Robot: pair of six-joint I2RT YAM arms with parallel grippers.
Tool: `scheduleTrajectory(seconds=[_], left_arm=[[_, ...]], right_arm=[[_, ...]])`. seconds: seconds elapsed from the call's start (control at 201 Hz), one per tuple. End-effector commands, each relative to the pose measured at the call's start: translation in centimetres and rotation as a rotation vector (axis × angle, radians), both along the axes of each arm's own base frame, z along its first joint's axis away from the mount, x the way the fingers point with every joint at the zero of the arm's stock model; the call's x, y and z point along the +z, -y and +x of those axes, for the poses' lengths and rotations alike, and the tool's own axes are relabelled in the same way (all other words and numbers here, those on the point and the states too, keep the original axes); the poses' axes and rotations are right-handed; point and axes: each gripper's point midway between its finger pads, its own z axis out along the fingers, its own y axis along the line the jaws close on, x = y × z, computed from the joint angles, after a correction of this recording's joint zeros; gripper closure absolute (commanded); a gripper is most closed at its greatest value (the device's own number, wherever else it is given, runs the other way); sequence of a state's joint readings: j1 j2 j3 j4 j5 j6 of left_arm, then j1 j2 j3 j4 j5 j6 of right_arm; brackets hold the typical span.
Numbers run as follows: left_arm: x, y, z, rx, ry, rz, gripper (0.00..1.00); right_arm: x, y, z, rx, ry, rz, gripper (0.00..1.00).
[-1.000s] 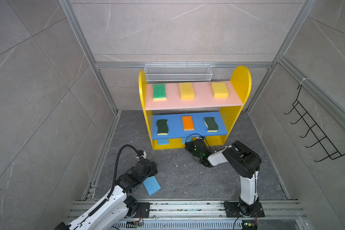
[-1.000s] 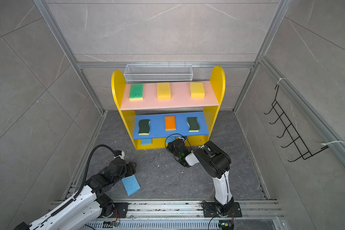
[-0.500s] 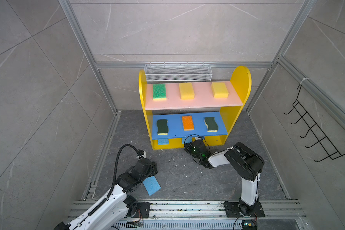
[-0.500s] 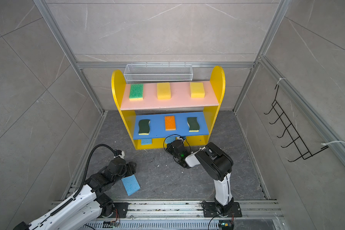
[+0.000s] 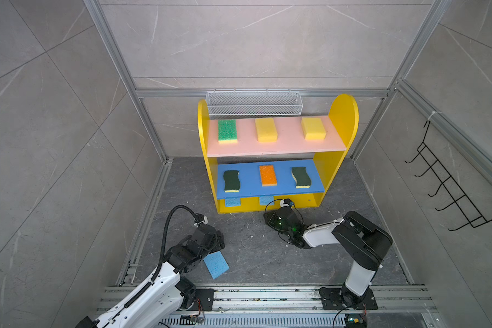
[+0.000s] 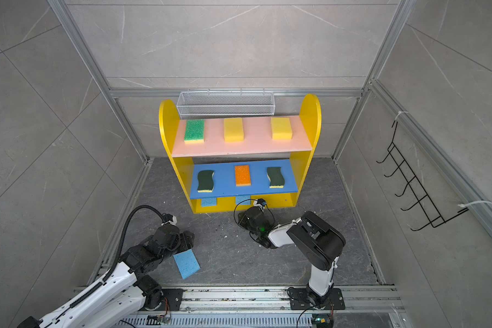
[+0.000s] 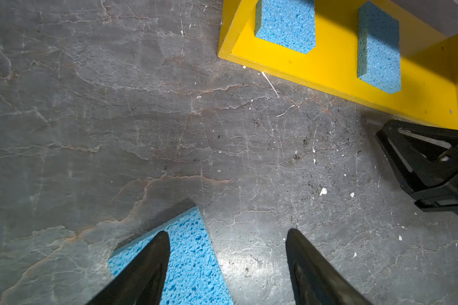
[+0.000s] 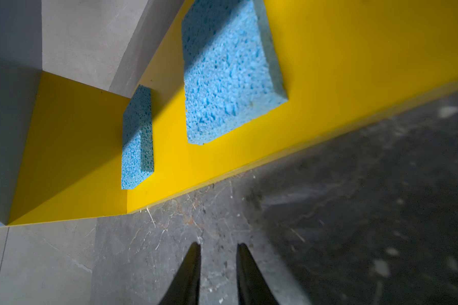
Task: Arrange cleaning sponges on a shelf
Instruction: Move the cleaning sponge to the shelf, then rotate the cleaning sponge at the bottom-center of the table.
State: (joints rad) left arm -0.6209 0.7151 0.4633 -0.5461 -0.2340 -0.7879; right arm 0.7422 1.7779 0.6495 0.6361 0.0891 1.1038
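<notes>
Two arms stretched low, left jaws wide over blue sponge [image 5: 217, 266], right jaws barely parted, both empty, facing shelf [image 5: 342, 119].

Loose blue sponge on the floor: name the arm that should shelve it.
Left. The left gripper hangs open right over the loose blue sponge, one finger above it. The right gripper, jaws slightly apart and empty, sits by the shelf base, away from the sponge.
</notes>
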Motion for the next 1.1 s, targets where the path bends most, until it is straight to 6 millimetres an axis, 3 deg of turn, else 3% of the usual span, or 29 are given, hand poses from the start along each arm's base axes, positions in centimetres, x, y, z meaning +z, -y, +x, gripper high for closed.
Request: scheduleTrajectory(seconds=[0.0, 0.184, 0.438, 0.742, 1.09], left_arm=[[1.0, -0.6, -0.1, 0.044, -0.013, 0.004, 0.24], [0.3, -2.3, -1.4, 0.109, -0.101, 0.068, 0.19], [-0.3, -2.0, -2.3, 0.110, -0.164, 0.051, 0.18], [-2.3, -3.3, -4.0, 0.150, -0.294, 0.134, 0.15], [-3.3, -2.7, -5.0, 0.150, -0.339, 0.083, 0.11]], right_arm=[[0.5, 1.2, -1.0, -0.014, 0.007, -0.031, 0.71], [1.7, 2.7, -2.7, 0.004, 0.013, -0.072, 0.65], [3.2, 4.7, -4.6, 0.051, 0.038, -0.162, 0.58], [5.0, 6.5, -5.4, 0.073, 0.053, -0.277, 0.33], [5.9, 7.8, -5.9, 0.069, 0.048, -0.346, 0.12]])
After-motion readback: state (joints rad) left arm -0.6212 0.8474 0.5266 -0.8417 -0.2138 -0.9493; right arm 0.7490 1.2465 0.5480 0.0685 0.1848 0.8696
